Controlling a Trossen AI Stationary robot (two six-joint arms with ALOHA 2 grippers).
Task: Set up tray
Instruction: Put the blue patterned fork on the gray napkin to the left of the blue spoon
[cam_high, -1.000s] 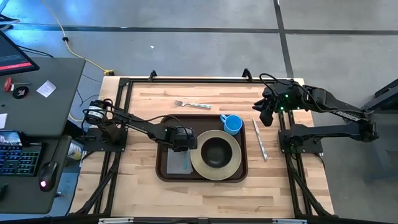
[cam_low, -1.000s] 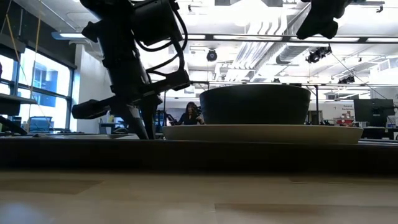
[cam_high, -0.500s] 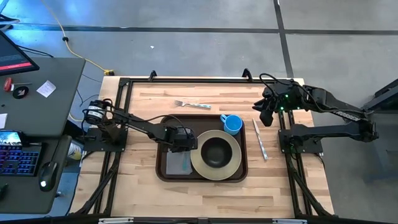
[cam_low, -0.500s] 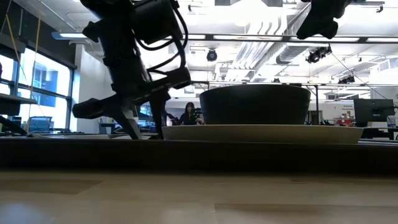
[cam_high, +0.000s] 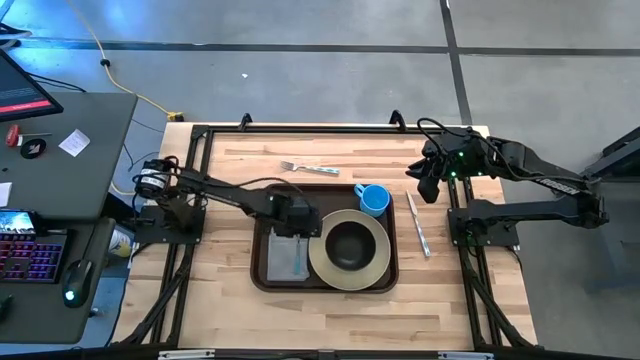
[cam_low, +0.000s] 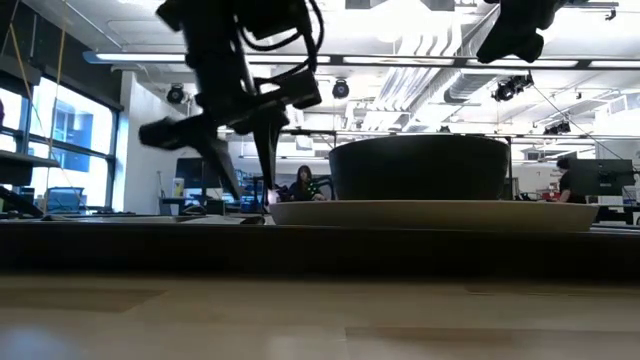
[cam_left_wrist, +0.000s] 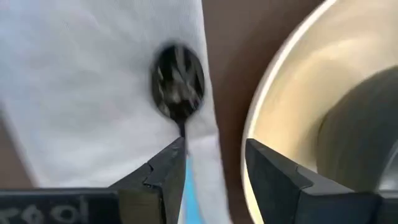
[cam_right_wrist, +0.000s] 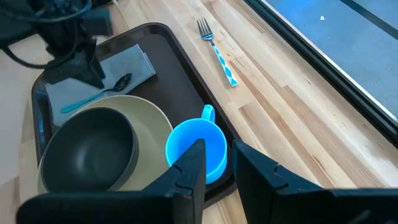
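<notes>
Sitting mid-table, one tray (cam_high: 262, 275) carries one plate (cam_high: 372, 264), one bowl (cam_high: 347, 243), one cup (cam_high: 373, 199), one napkin (cam_high: 288, 263) and one spoon (cam_right_wrist: 94, 96). One fork (cam_high: 309, 166) and one knife (cam_high: 417, 224) lie on the wooden table (cam_high: 230, 170). The left gripper (cam_high: 297, 227) hovers over the napkin, fingers spread, released. The right gripper (cam_high: 428, 186) waits at the table's far right, gripping nothing; its fingers are slightly open.
</notes>
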